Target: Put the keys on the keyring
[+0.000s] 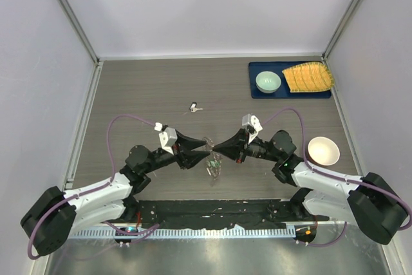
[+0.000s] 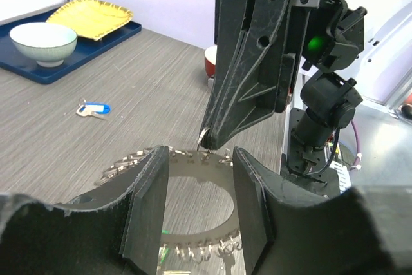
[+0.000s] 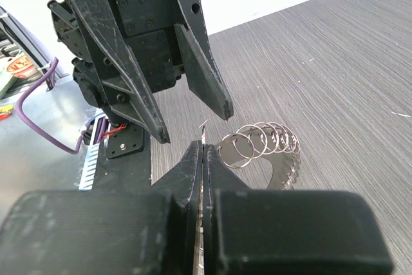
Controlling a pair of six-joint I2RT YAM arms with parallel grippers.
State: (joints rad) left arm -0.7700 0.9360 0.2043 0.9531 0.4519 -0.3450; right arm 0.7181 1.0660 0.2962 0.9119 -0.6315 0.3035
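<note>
The right gripper was closed, pinching the keyring, the left gripper stood open beside it, and the blue key lay unthreaded toward the far edge of the table.

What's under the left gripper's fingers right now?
The keyring, its bristly rim showing inside the open left gripper, whose fingers cover its sides. The shut right gripper meets its far rim.

Two arms reach inward, tips nearly meeting.
The left gripper has its jaws apart; the right gripper is pinched tight.
</note>
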